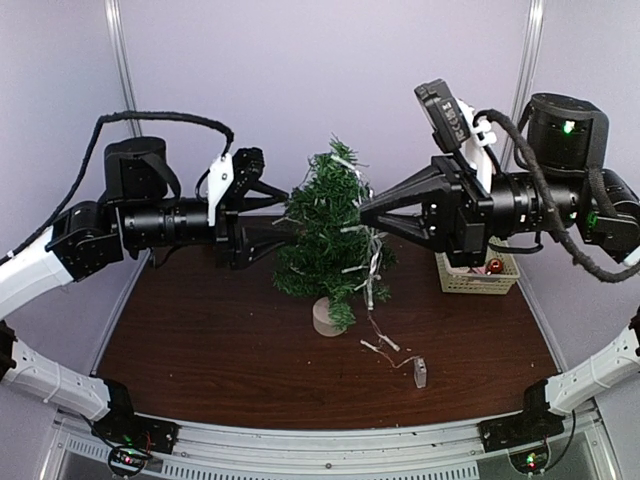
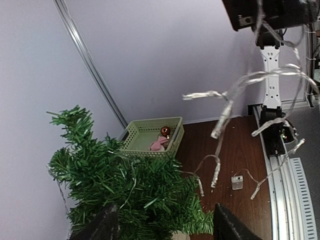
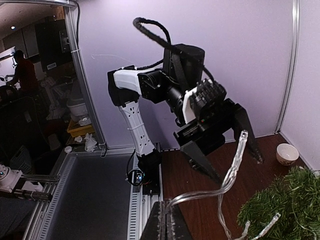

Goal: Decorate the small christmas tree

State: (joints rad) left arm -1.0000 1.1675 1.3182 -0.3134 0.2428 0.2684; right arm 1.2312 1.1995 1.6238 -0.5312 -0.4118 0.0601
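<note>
The small christmas tree (image 1: 325, 225) stood upright on its pale base (image 1: 327, 316) near the middle of the brown table (image 1: 200, 340), between the two arms. The left end effector (image 1: 284, 212) hung at the tree's left side with its fingers spread wide apart, holding nothing; in the left wrist view green branches filled the gap between them. The right end effector (image 1: 363, 210) was at the tree's right side, fingers pinched together on a clear light string (image 1: 374, 262). The string draped down the tree's right side and trailed onto the table to a small battery box (image 1: 420, 373). A pale basket (image 1: 478, 280) sat at the table's right rear, with a red bauble (image 1: 494, 266) inside it
</note>
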